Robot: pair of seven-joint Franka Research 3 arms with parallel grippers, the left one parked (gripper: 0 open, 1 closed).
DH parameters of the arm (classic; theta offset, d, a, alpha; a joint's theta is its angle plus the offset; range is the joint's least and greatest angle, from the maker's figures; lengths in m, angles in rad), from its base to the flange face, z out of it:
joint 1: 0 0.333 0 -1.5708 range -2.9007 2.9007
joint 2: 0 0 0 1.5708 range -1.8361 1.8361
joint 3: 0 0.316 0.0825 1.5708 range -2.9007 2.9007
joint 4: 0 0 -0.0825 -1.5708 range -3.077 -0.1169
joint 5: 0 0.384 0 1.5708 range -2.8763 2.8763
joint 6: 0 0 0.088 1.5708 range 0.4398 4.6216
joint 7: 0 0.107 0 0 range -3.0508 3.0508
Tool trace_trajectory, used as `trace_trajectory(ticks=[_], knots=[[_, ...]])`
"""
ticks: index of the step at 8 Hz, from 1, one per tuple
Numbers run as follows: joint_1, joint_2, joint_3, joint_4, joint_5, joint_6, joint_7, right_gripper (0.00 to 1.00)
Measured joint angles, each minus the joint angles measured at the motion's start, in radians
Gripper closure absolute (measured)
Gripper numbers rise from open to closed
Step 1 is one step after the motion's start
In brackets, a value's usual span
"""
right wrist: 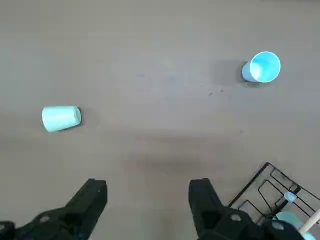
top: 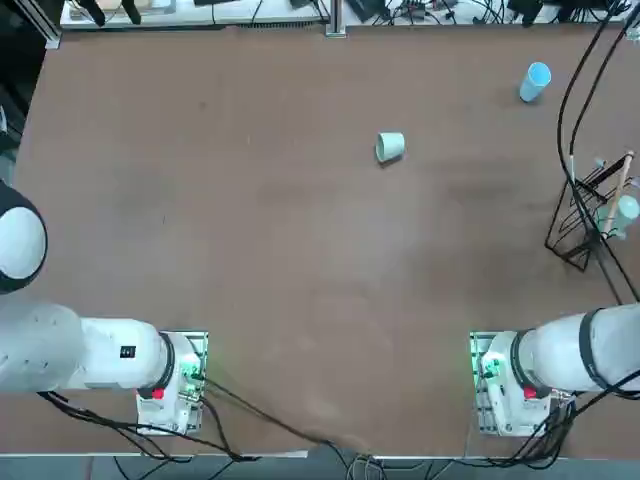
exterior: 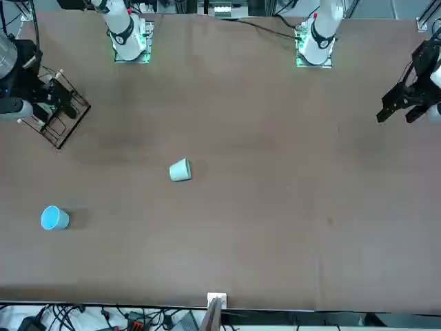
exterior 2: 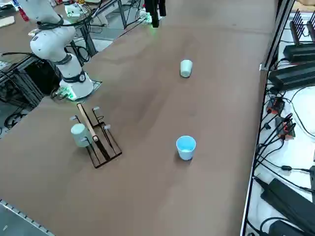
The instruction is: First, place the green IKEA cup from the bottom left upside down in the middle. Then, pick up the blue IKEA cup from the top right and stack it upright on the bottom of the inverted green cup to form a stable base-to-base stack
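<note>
From the top I've got the green IKEA cup (top: 390,147) sitting alone around the middle of the table (top: 250,260), and the blue IKEA cup (top: 535,81) upright off in the far right corner, well apart from it, with a black wire rack (top: 585,215) at the right edge. Side cam agrees, green one (exterior 2: 185,68) looks tipped on its side there. On my wrist cam the right gripper (right wrist: 147,192) hangs over bare table, fingers (right wrist: 92,197) spread wide, holding nothing.
</note>
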Motion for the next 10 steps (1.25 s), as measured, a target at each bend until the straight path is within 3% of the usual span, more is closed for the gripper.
trace_trajectory(ticks=[4,7,10], knots=[[0.014,0.009,0.012,-0.001,0.001,0.000,-0.003,0.00],[0.150,0.091,0.025,-0.009,0.001,0.004,-0.038,0.00],[0.237,0.208,0.029,-0.013,0.001,0.099,-0.367,0.00]])
